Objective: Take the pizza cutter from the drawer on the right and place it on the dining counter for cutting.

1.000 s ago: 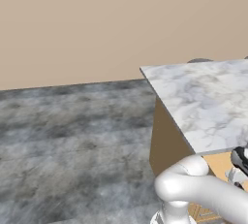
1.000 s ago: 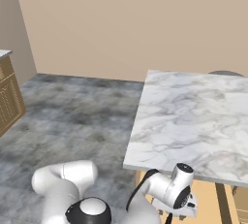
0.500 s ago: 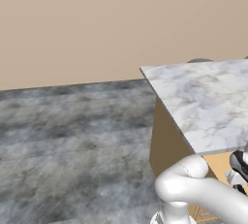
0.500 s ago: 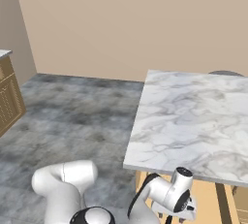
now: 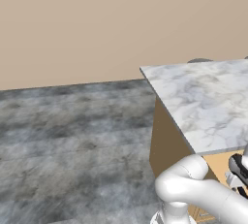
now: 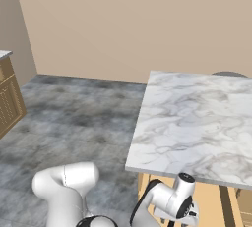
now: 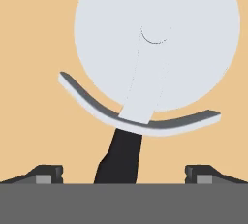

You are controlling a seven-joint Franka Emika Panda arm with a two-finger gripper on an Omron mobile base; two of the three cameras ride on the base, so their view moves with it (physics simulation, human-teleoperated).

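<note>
Left base view. My arm (image 5: 193, 191) rises at the lower right and bends down past the near edge of the worktop (image 5: 208, 102), a white marble slab with grey veins on light-wood cabinets. A dark part of my hand shows at the right edge, below the slab and in front of the wooden cabinet face (image 5: 167, 138). Grey mottled floor (image 5: 72, 145) runs to a beige wall (image 5: 97, 24).

Right base view. My arm (image 6: 66, 186) rises at the lower left, and its wrist (image 6: 177, 201) sits low, under the near edge of the worktop (image 6: 197, 123). A light-wood cabinet (image 6: 10, 98) stands at the far left against the wall (image 6: 123, 19).

Hand view. The cutter (image 7: 150, 58) lies flat on the honey-coloured wooden bottom of the drawer (image 7: 34, 48). Its silvery wheel takes up the upper part of the view; a curved grey guard crosses beneath the wheel; the black handle runs down toward me. My gripper (image 7: 124, 173) is spread wide, one dark fingertip (image 7: 46, 173) to each side of the handle and well clear of it. It touches nothing and holds nothing. The handle lies between the two tips, a little nearer the tip on the view's left.
</note>
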